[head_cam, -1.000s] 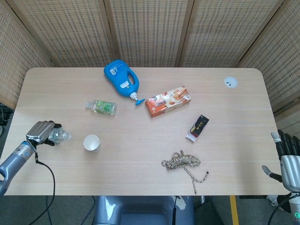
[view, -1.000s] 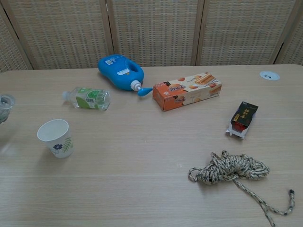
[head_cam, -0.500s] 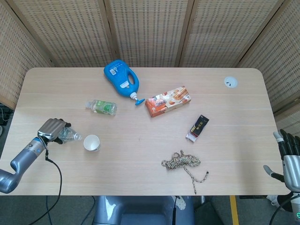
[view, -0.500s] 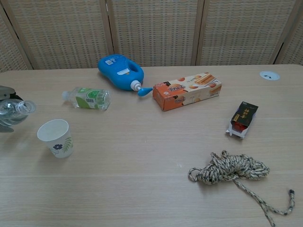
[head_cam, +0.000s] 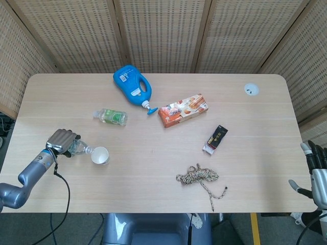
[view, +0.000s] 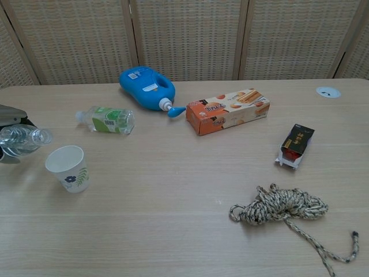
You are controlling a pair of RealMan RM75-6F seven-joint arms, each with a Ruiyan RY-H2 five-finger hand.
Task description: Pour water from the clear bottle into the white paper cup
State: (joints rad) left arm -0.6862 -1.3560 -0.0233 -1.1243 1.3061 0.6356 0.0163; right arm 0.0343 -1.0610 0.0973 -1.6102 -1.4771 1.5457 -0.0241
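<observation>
At the table's left edge the robot's left hand (head_cam: 62, 141) grasps the clear plastic bottle (head_cam: 79, 148), fingers wrapped round its body; the bottle is tipped nearly level, its open mouth pointing right and reaching the rim of the white paper cup (head_cam: 100, 155). In the chest view the bottle (view: 24, 139) hangs above and just left of the cup (view: 68, 168), which stands upright on the light wooden table (head_cam: 153, 173) and carries a small leaf print. Behind the cup lies a small clear bottle with a green label (head_cam: 112, 117) on its side, and further back a blue plastic jug with a spout (head_cam: 133, 86), also lying down. Near the middle is an orange cardboard biscuit box (head_cam: 182, 109), then a small black and red packet (head_cam: 216, 139), with a coil of speckled rope (head_cam: 201, 178) nearer the front edge. A white round grommet (head_cam: 251, 90) sits at the far right corner. The right hand (head_cam: 318, 168) is off the table's right edge, fingers spread and grasping nothing.
</observation>
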